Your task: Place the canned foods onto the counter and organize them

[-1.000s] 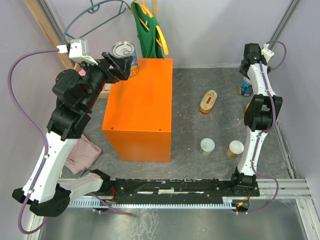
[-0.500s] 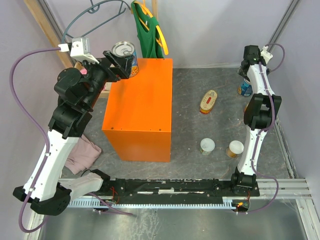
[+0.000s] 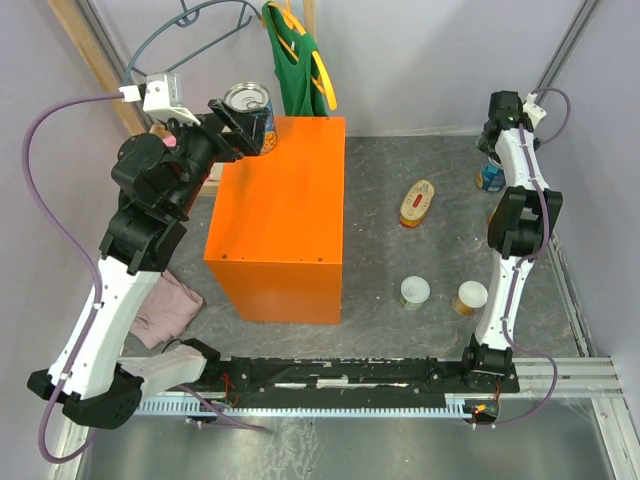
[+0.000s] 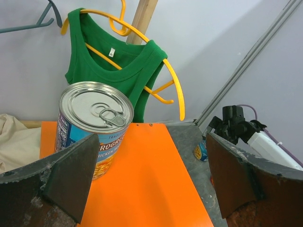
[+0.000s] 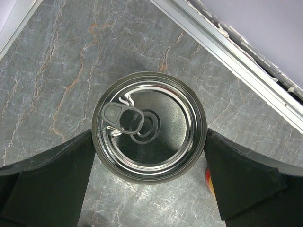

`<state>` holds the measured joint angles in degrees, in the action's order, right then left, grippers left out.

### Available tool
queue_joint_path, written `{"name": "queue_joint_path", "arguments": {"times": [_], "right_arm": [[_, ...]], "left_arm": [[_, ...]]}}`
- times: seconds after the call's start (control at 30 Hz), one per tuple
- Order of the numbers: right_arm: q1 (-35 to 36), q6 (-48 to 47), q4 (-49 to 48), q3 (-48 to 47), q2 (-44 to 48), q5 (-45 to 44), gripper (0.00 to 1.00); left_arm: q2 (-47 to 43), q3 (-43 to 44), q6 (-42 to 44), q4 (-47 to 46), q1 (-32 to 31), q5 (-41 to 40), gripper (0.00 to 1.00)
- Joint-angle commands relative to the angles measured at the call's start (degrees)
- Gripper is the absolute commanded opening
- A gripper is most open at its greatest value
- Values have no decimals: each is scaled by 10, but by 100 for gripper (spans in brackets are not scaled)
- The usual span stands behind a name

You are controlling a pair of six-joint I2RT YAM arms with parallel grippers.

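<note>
A tall blue-labelled can (image 3: 250,108) stands upright on the back left corner of the orange counter (image 3: 285,220). My left gripper (image 3: 238,130) is open just beside it. In the left wrist view the can (image 4: 92,123) stands past my left finger, outside the jaws. My right gripper (image 3: 495,145) is open and points down over the second blue can (image 3: 490,180), which stands on the floor at the far right. Its silver top (image 5: 149,132) fills the gap and the fingertips (image 5: 71,161) sit close against its sides. One oval tin (image 3: 417,203) and two white-lidded cans (image 3: 415,292) (image 3: 470,297) lie on the floor.
A green vest on a yellow hanger (image 3: 298,60) hangs behind the counter. A pink cloth (image 3: 168,305) lies left of the counter. A yellow-red tin edge (image 5: 209,182) shows beside my right finger. A metal rail (image 5: 236,61) runs along the wall.
My left arm has barely moved and is still beside the can on the counter. The can has stayed put. The right arm has barely moved.
</note>
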<state>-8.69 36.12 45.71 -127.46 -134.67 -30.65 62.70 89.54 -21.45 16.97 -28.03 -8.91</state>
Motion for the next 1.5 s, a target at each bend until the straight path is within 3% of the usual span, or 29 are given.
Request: {"name": "queue_joint_path", "arguments": {"times": [0.0,0.87,1.07,1.17,1.23,1.37,1.47], "right_arm": [[-8,-2,-12,-27,-13,1,100],[-16,1,-15,-31,-45,20,99],[-17,-3,-39,-8,-32,45,76],[-17,-3,-46,-1,-26,58,52],[-17,-3,-48,1,-23,70,31],[-18,-3,-54,12,-13,89,3],[-16,-6,-64,25,1,102,1]], "left_arm": [[7,19,20,-30,0,-6,99],[33,32,21,-27,0,-2,99],[32,34,22,-23,0,-3,99],[29,36,23,-20,0,-5,100],[28,38,23,-17,0,-4,100],[22,38,23,-11,0,-7,99],[18,37,23,-6,0,-9,99]]}}
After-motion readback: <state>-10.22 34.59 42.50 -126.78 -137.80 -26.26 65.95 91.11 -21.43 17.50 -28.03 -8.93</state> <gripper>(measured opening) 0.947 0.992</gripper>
